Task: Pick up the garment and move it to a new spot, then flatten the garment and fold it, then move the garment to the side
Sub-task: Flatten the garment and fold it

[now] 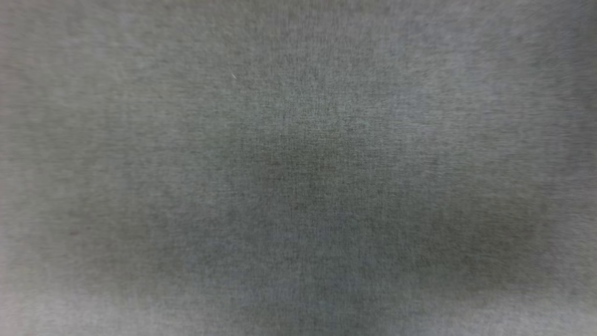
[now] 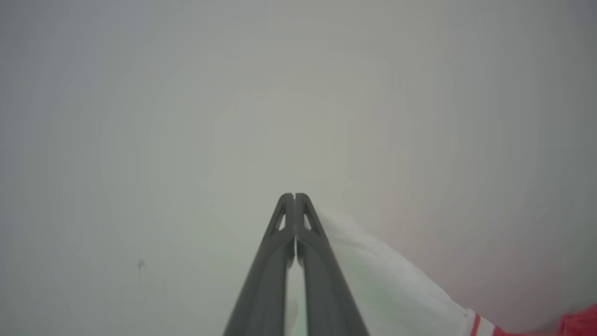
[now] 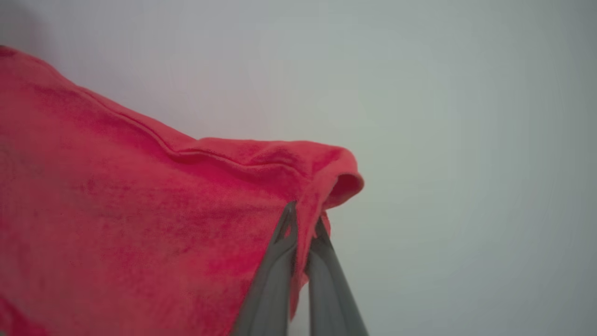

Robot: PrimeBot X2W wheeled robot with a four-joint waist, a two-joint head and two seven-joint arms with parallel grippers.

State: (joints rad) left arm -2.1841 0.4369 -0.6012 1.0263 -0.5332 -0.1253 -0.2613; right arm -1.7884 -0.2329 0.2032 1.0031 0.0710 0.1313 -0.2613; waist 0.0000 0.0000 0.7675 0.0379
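The garment (image 3: pixel 140 210), red athletic shorts, is hanging bunched and rumpled in the right wrist view. It's spreading from the middle out toward 9 o'clock, with a curled-over seamed edge at about 1 o'clock from the fingertips. The right gripper (image 3: pixel 305 215) is clamping down on that red cloth, and you can see fabric squeezed between the two dark fingers.

Over in the left wrist view the white side panel (image 2: pixel 396 289) is trailing off toward 4 o'clock, and the thin red-and-white stripes (image 2: pixel 478 324) are peeking in at the corner. The left gripper (image 2: pixel 294 196) is closed with its tips touching. The panel is running right up against the finger and something pale is showing in the slit lower down, so I'm guessing it's pinching the white edge too.

Behind it all there's a plain pale surface (image 2: pixel 186 116). The head view is just giving me a blurry grey weave (image 1: pixel 298 140), so I can't tell if the shorts are hanging free or dragging.

My read is that it's somewhere in the pick-up-and-move part. Nothing is looking flat or folded yet, so flattening, folding and moving it aside all look left to do.
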